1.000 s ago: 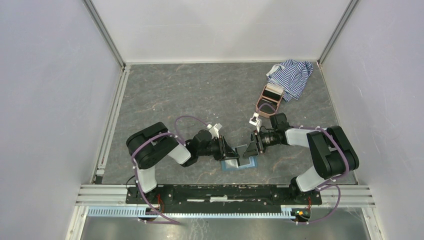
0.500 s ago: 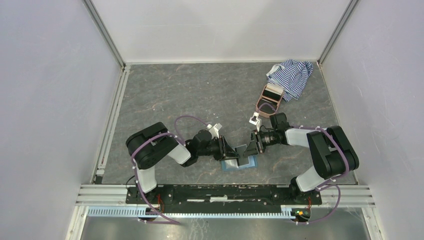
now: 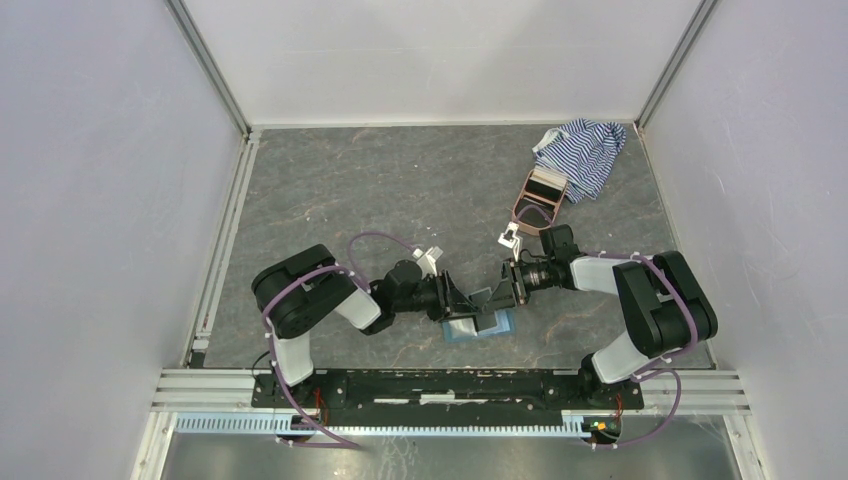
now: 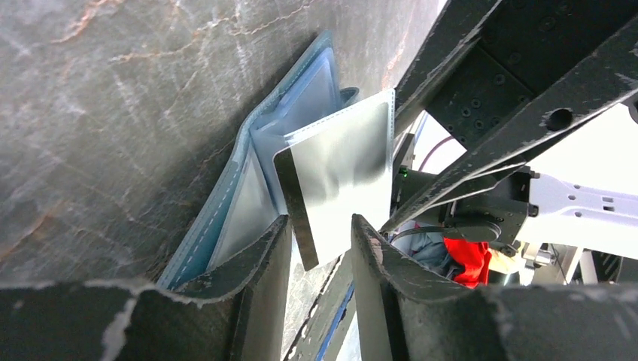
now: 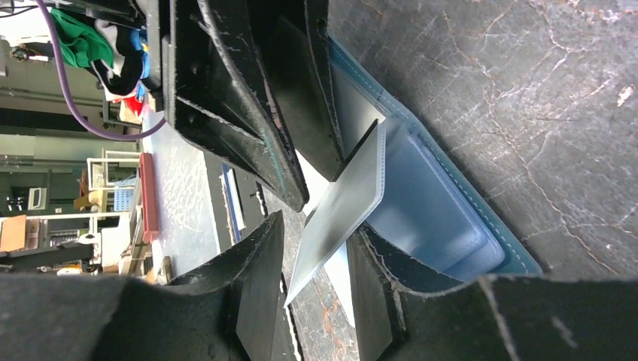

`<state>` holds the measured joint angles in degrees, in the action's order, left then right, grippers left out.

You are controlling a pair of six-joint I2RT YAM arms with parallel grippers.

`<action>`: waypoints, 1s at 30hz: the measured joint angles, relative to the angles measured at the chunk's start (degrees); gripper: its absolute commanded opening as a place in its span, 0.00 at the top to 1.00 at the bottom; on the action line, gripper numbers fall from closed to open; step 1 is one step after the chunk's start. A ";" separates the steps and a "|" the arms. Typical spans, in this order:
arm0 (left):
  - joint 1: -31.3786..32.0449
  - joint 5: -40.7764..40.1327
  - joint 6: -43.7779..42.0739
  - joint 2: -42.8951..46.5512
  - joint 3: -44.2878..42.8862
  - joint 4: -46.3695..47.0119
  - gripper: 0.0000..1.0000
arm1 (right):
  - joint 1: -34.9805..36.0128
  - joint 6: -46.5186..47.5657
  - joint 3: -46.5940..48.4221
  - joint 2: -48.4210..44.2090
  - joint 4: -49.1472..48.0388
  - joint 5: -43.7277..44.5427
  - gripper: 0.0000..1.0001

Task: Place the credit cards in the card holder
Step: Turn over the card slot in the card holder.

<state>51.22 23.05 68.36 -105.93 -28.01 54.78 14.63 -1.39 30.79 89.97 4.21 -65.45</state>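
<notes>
- Top view: the card holder (image 3: pixel 497 328) lies open near the middle of the counter's (image 3: pixel 380 190) near edge, beneath both pincers. Over the last second the left pincer (image 3: pixel 462 303) has eased open slightly, while the holder has stayed put.
- Left wrist: the left pincer's jaws stand released. A silver credit card (image 4: pixel 342 180) stands in the holder just beyond them.
- Right wrist: the right pincer (image 5: pixel 320 226) brackets the card's free end, parted and seemingly not clamping. The card looks lodged but probably needs pushing deeper.
</notes>
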 measured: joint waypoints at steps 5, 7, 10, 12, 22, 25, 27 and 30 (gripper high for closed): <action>-0.37 -0.39 0.04 0.00 0.79 -0.68 0.60 | 0.00 -1.46 -0.46 0.00 -1.53 -1.84 0.58; -0.63 -0.46 0.17 0.00 0.98 -0.76 0.61 | 0.11 -2.29 -0.83 0.00 -2.40 -2.64 0.58; -0.90 -0.50 0.33 0.00 1.09 -0.90 0.63 | 0.74 -2.86 -1.03 0.00 -3.30 -3.69 0.58; -1.03 -0.61 0.72 0.00 1.22 -0.87 0.64 | 1.57 -3.15 -1.03 0.00 -3.76 -4.37 0.58; -1.75 -1.14 1.70 0.02 2.99 -0.61 0.74 | 4.13 -3.82 -1.03 0.57 -5.03 -4.87 0.57; -1.79 -1.11 1.75 0.02 3.23 -0.61 0.76 | 4.44 -3.96 -1.03 1.09 -5.05 -4.87 0.56; -1.95 -1.09 1.77 0.04 3.41 -0.59 0.77 | 4.79 -3.93 -1.01 1.16 -5.05 -4.90 0.56; -1.99 -1.09 1.79 0.07 3.58 -0.57 0.78 | 5.20 -3.93 -1.01 1.16 -5.05 -5.31 0.56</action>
<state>49.23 21.96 70.15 -105.86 -24.43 54.22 19.84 -5.32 29.78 91.13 -0.84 -70.76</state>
